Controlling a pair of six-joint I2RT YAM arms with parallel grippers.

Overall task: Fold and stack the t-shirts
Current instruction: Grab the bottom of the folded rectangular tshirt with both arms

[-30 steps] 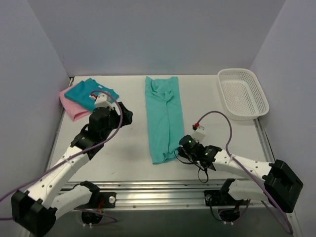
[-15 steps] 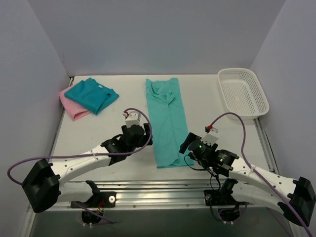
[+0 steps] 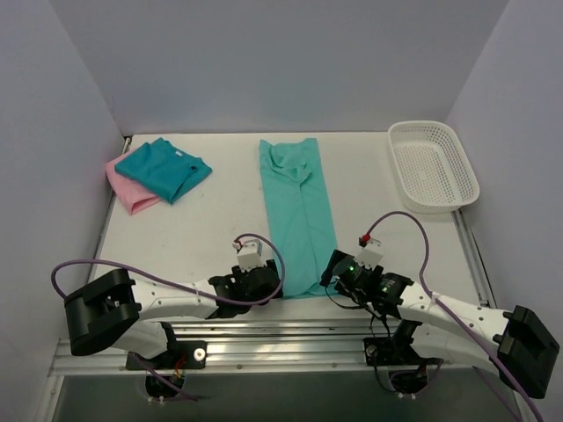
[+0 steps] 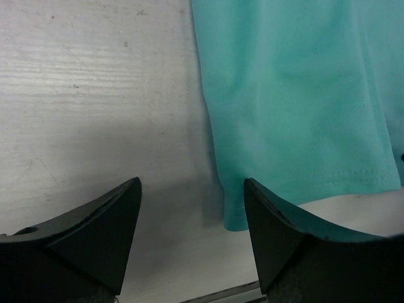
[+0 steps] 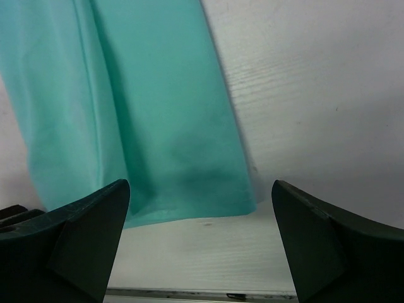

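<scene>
The light sea-green t-shirt (image 3: 297, 211) lies as a long narrow strip down the middle of the table, its hem at the near edge. My left gripper (image 3: 271, 283) is low at the hem's left corner. In the left wrist view the left gripper (image 4: 191, 183) is open, and the shirt (image 4: 297, 95) has its corner just inside the right finger. My right gripper (image 3: 334, 266) is at the hem's right corner. In the right wrist view it (image 5: 199, 184) is open, and the shirt's (image 5: 145, 95) corner lies between the fingers. The teal-blue t-shirt (image 3: 164, 167) rests folded on the pink one (image 3: 128, 193) at the far left.
A white mesh basket (image 3: 434, 165) stands at the far right. The metal rail (image 3: 290, 332) runs along the near table edge just on the near side of both grippers. Grey walls close in the left, back and right sides.
The left arm has swung from the folded stack down to the green shirt's near left corner. The right gripper has opened and sits at the near right corner. The hem has shifted slightly right.
</scene>
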